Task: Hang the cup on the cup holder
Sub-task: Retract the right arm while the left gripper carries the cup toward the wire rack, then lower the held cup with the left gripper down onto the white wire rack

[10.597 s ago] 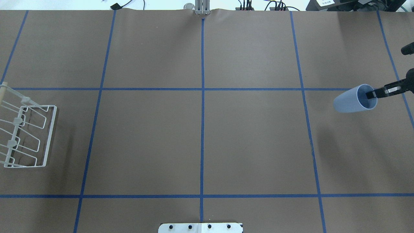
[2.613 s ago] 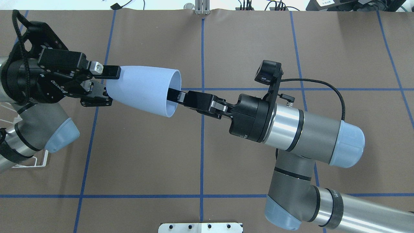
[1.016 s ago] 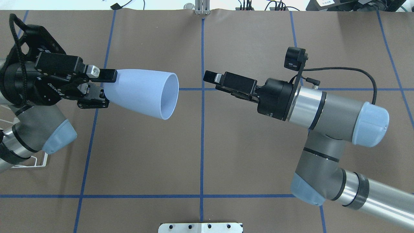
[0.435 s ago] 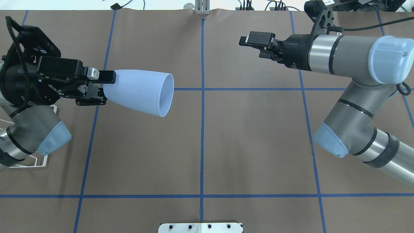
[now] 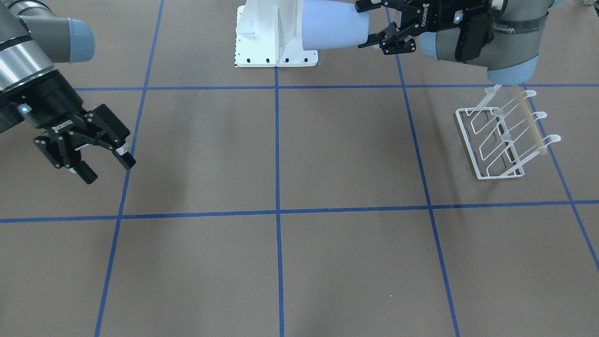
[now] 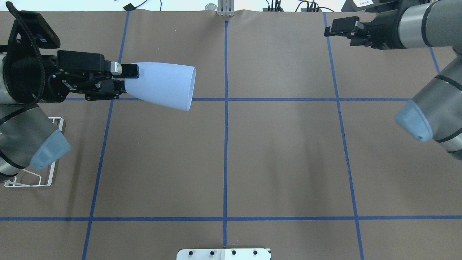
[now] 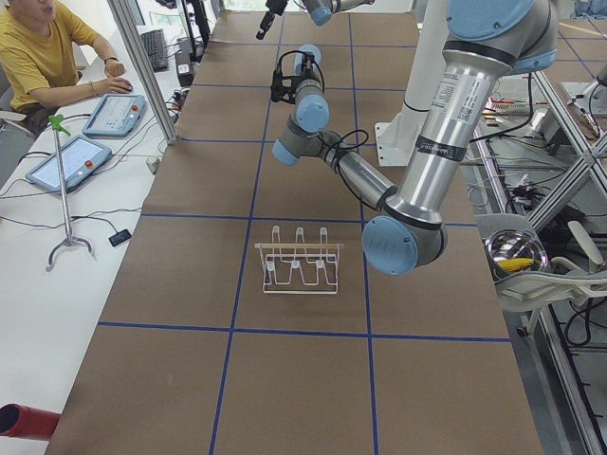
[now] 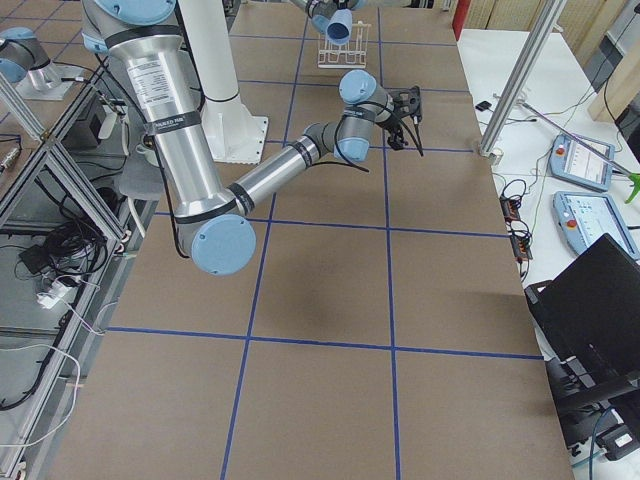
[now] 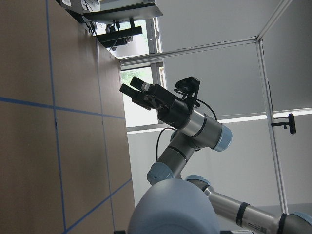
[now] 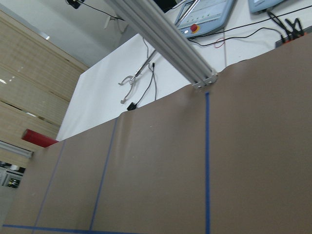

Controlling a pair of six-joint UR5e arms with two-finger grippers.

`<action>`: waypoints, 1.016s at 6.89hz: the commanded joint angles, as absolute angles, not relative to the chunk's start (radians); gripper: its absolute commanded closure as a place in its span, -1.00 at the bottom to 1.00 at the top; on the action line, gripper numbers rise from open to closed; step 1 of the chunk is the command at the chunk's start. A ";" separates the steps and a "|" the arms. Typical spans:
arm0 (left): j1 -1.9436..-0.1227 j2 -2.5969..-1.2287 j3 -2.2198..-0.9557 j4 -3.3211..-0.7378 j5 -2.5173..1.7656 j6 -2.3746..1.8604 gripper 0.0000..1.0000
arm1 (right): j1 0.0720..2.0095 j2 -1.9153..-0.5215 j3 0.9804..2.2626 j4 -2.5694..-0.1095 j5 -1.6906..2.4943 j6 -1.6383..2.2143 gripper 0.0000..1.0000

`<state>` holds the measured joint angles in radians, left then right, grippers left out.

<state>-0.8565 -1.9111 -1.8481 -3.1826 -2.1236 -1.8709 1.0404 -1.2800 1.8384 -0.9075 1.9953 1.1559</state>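
Observation:
The light blue cup (image 6: pixel 162 85) is held on its side above the table, with its open mouth toward the middle; it also shows in the front view (image 5: pixel 332 28). My left gripper (image 6: pixel 121 81) is shut on its narrow base. The white wire cup holder (image 5: pixel 500 140) with its wooden rod stands on the table below and beside my left arm. In the overhead view only its corner (image 6: pixel 36 180) shows. My right gripper (image 5: pixel 105 168) is open and empty, far from the cup, near the table's far right corner (image 6: pixel 335 29).
The robot's white base plate (image 6: pixel 223 254) sits at the near table edge. Blue tape lines (image 6: pixel 226 144) divide the brown table cover. An operator (image 7: pixel 38 57) sits beside control tablets past the table's far side.
My right gripper let go of the cup's rim and drew back to the far right, empty. My left gripper, shut on the cup's base, has lifted it slightly toward the far side.

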 commanded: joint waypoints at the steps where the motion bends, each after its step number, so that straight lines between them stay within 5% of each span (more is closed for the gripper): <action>1: -0.871 -1.875 -2.041 -2.785 -2.129 -1.659 1.00 | 1.168 -1.354 1.835 -1.042 2.051 0.882 -0.97; 4: -0.885 -1.873 -2.357 -2.094 -2.126 -1.345 1.00 | 1.329 -1.426 1.833 -1.311 2.103 0.362 -0.98; 7: -0.948 -1.871 -2.404 -1.783 -2.125 -1.105 1.00 | 1.448 -1.494 1.832 -1.523 2.177 0.001 -0.99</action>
<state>-0.9249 -1.8717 -2.3933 -1.9039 -2.1258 -1.2104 1.4147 -1.4683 1.8318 -1.4548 2.1629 0.1161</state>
